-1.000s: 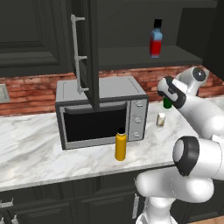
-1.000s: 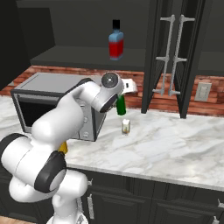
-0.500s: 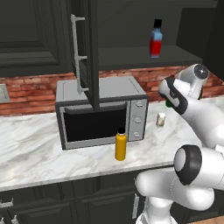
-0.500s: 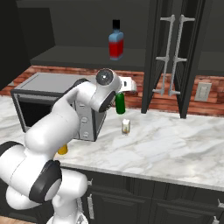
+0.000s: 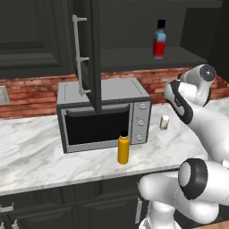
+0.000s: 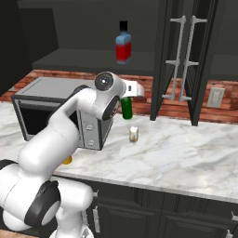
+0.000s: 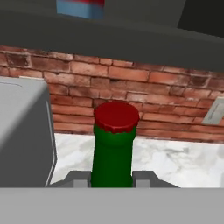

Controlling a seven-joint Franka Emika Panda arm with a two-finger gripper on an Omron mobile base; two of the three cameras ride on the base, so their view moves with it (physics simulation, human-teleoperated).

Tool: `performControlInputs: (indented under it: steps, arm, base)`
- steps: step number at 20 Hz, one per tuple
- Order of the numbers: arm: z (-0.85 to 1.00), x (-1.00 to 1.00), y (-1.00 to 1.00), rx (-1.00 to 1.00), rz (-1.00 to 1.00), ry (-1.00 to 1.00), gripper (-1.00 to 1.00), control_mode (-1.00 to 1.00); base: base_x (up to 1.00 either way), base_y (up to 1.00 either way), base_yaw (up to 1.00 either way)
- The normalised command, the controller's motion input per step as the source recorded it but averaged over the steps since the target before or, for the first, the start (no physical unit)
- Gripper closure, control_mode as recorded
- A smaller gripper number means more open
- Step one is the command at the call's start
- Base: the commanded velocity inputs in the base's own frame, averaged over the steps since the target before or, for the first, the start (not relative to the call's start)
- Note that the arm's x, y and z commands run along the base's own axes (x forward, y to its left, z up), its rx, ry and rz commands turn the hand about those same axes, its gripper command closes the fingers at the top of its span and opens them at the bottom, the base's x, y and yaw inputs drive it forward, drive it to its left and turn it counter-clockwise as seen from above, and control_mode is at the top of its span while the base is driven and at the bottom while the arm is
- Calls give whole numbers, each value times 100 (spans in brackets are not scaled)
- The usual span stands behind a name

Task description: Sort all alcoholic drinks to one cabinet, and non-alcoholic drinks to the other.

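Note:
My gripper [image 7: 112, 177] is shut on the neck of the slim dark-green bottle [image 7: 113, 153], just under its red cap [image 7: 116, 117]. From the right base view the green bottle [image 6: 126, 109] hangs under the gripper [image 6: 126, 97], above the counter and right of the microwave. The blue-and-red bottle [image 5: 159, 39] [image 6: 123, 43] stands on the open cabinet's shelf above. The yellow-orange bottle [image 5: 123, 149] stands on the counter in front of the microwave. A small cream container [image 5: 164, 122] [image 6: 134, 134] sits on the counter below the held bottle.
The grey microwave [image 5: 103, 114] [image 6: 46, 104] stands against the brick wall. One open cabinet door [image 5: 89, 49] hangs over it, and other open doors [image 6: 181, 60] stand to the right. The marble counter [image 6: 176, 158] stretches right.
The gripper has risen slightly with the green bottle, and the arm's elbow has swung. The other bottles and the cream container have not moved.

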Motion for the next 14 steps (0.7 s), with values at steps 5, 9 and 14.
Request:
performControlInputs:
  steps: [5,9,14]
  arm:
    - [14,-19,0,2,-6,-6,100,-100]
    - [13,-15,0,2,-5,-6,100,-100]
    - [14,-18,0,2,-4,-6,100,-100]
  base:
    - [0,0,0]
    - [0,0,0]
    - [0,0,0]
